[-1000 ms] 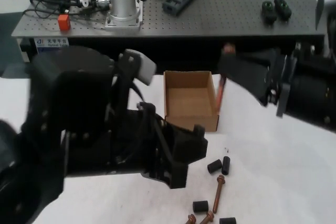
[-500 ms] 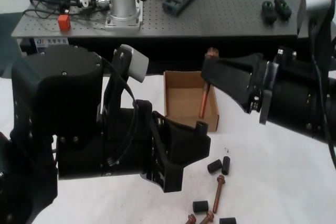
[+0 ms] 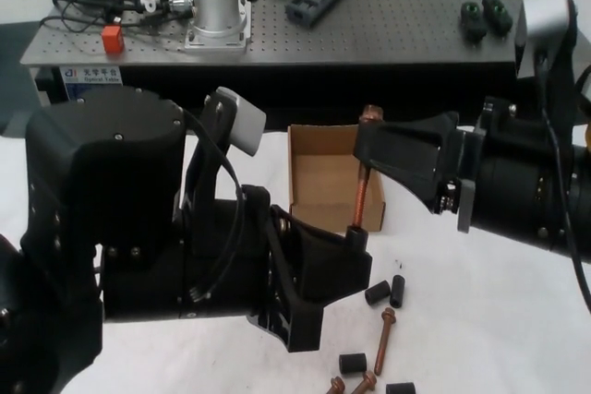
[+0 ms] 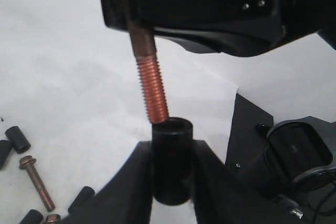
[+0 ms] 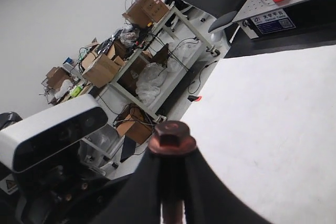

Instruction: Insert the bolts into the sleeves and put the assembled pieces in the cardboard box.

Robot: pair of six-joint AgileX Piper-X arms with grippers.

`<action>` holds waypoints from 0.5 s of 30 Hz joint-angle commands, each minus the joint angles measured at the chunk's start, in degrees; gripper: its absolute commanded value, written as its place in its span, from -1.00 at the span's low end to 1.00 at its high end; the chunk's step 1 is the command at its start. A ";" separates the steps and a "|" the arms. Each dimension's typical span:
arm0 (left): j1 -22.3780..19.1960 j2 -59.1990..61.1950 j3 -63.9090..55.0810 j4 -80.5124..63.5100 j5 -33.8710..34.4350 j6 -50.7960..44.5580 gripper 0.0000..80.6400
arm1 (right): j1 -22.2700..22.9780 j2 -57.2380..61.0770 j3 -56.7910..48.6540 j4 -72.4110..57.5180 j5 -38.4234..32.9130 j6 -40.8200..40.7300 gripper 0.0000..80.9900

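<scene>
My left claw (image 4: 171, 174) is closed on a short black sleeve (image 4: 172, 145), low in the middle of the left wrist frame, with the open mouth facing up the frame. My right claw (image 3: 371, 149) is clamped on a copper bolt (image 4: 151, 82) just under its head, and the threaded end hangs down toward the sleeve.

Everything turns on how the tip meets the mouth. In the left wrist frame the tip sits right at the sleeve's rim. It is not centred but lies toward the left edge of the opening. The bolt's long axis also leans, with its head toward the upper left of the frame, while the sleeve stands straight. I cannot tell whether the threads have entered the bore or are only resting on the lip.

I judge that the tip must shift a little right in that frame, and the shank must straighten onto the sleeve's axis, before any push down. Otherwise the threads could catch on the rim.

In the high frame the two parts meet at centre, just in front of the cardboard box (image 3: 323, 177). The spare bolts (image 3: 383, 343) and spare sleeves (image 3: 377, 292) lie at the lower right.
</scene>
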 commanded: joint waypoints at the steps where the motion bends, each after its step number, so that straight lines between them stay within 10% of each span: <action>1: 0.01 -0.48 -0.51 -2.37 -1.16 1.21 -0.98 | 0.13 0.05 -0.14 0.93 -4.80 -0.73 -0.91; 15: 0.01 -0.48 -0.51 -2.37 -3.51 1.19 -0.98 | 0.13 0.05 -0.14 0.93 -9.87 -2.08 -0.93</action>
